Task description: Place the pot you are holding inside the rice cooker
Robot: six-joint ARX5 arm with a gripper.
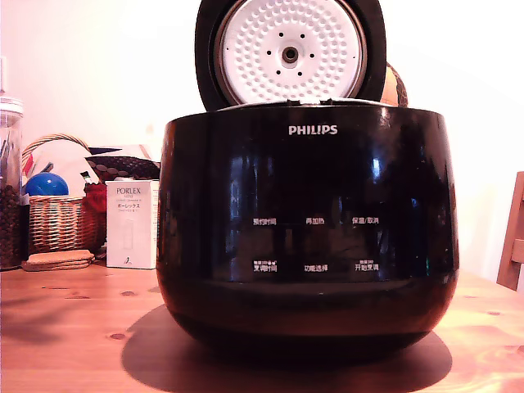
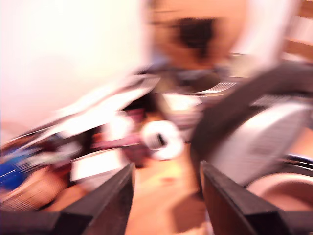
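the rice cooker [image 1: 307, 225] stands on the tabletop [image 1: 74, 327], lid raised at its far side. in the blurred wrist view the pincer [image 2: 166, 196] is released, grasping nothing.

Wrist view is motion-blurred; the rice cooker [image 1: 307, 229] hides its own interior.

Blurred pincer [image 2: 166, 196] (jaws apart, empty) beside rice cooker [image 2: 259, 142]

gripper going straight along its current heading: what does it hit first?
Hard to say: the wrist view is motion-blurred. The gripper looks open and empty, with bare wooden table between the fingers. Beyond that, probably a blurred white round object. The rice cooker sits off to one side.
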